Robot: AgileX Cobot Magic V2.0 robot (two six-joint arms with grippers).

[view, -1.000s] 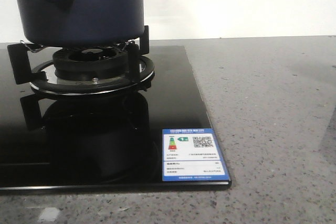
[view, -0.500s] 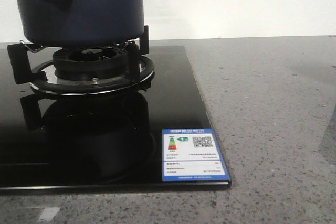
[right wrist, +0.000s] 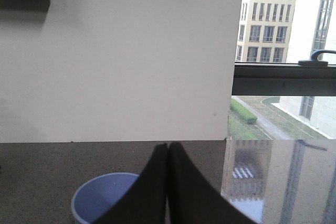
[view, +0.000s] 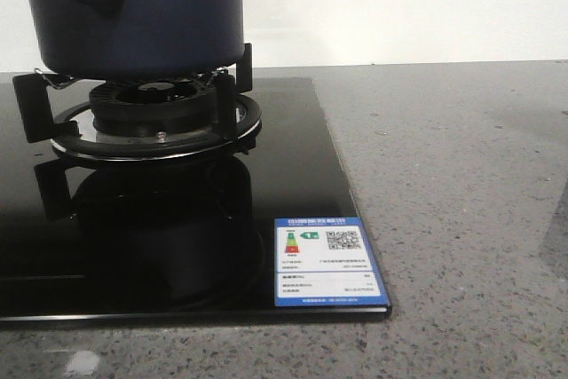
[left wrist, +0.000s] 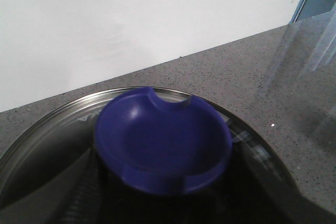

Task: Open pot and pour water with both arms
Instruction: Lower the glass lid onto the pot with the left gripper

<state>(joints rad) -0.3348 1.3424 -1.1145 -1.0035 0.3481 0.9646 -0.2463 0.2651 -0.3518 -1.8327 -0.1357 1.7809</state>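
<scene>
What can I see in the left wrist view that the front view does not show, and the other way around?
Only the left wrist view shows the pot's lid, glass with a metal rim, and its blue knob. Only the front view shows the pot sides and handle, the burner, the black glass hob and its energy label. Both show the grey speckled counter and white wall. No tool appears in either.

**A kitchen counter with a gas hob**

The setting is a kitchen. A black glass gas hob is set into a grey speckled stone counter, with a burner and pan support beneath a dark navy pot. An energy label sticks to the hob's corner. A plain white wall backs the counter, and a window shows buildings outside.
</scene>
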